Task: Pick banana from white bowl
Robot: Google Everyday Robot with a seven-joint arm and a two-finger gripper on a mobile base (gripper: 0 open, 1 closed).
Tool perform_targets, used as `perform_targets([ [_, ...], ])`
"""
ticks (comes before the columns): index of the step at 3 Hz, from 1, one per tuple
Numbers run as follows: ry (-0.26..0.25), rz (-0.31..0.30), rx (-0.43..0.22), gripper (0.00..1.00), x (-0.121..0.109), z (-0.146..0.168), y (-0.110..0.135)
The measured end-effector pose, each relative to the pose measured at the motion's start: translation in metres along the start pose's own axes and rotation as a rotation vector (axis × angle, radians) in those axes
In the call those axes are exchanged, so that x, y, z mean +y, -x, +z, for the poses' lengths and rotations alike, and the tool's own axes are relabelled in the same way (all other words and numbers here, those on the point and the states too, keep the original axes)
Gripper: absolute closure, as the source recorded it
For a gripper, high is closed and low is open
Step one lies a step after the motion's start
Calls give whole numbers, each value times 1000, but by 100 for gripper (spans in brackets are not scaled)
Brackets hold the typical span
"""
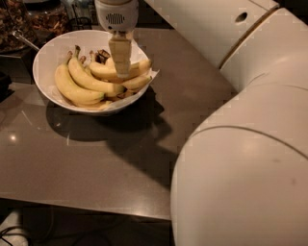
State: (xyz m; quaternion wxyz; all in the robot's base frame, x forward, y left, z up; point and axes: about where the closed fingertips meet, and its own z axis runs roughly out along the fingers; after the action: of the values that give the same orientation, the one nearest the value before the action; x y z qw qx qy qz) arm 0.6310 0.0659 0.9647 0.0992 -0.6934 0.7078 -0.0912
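The white bowl [48, 55] stands at the back left of the brown table and holds several yellow bananas on crumpled paper. Two fat, strongly curved bananas [72, 86] lie on its left side. A gently curved banana [98, 70] lies across the middle of the bowl, and a second slim one [137, 82] lies near the right rim. My gripper [120, 67] hangs straight down from the white wrist [117, 14]. Its tip is on or just above the middle banana and hides part of it.
A dark dish of brownish stuff [14, 29] with a metal spoon [24, 41] sits behind the bowl at the far left. My big white arm [240, 144] fills the right side. The table's front edge [86, 206] runs across the bottom.
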Motion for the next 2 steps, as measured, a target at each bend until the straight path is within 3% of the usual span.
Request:
perform_targets([
  [2,42,-7,-1,38,-6,20,9],
])
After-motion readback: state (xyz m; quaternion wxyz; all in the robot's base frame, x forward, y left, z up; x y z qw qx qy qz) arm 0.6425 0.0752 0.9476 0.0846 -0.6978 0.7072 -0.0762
